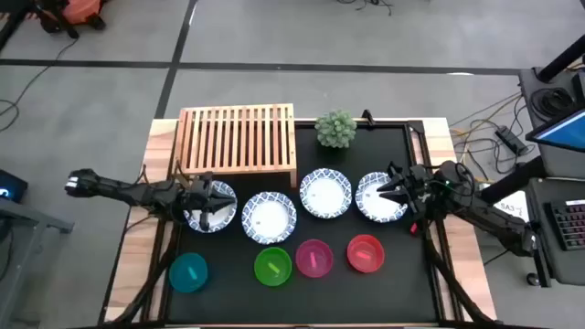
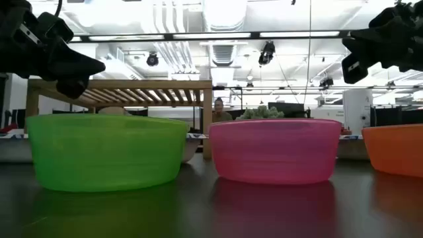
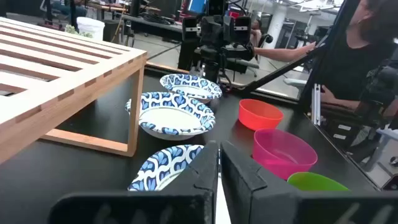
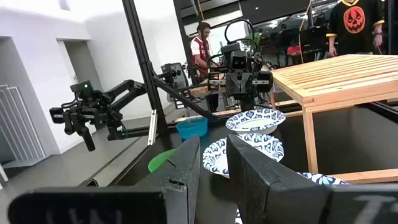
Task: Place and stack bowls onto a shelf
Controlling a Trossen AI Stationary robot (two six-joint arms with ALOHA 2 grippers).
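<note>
Four patterned bowls sit in a row on the black mat: the leftmost (image 1: 211, 212), second (image 1: 270, 217), third (image 1: 325, 193) and rightmost (image 1: 381, 199). In front stand the teal (image 1: 189, 271), green (image 1: 272, 266), pink (image 1: 314, 258) and red (image 1: 365, 253) bowls. The slatted shelf (image 1: 238, 137) stands at the far left of the mat. My left gripper (image 1: 222, 198) hovers over the leftmost patterned bowl, its fingers (image 3: 205, 177) nearly together and holding nothing. My right gripper (image 1: 388, 188) hangs over the rightmost patterned bowl, open (image 4: 214, 165). In the low view both grippers (image 2: 89, 69) (image 2: 357, 56) are raised above the bowls.
A small potted plant (image 1: 335, 129) stands right of the shelf at the mat's far edge. The shelf top (image 3: 56, 62) carries nothing. A bare strip of mat lies between the two rows of bowls. People stand beyond the table (image 3: 367, 56) (image 4: 202, 46).
</note>
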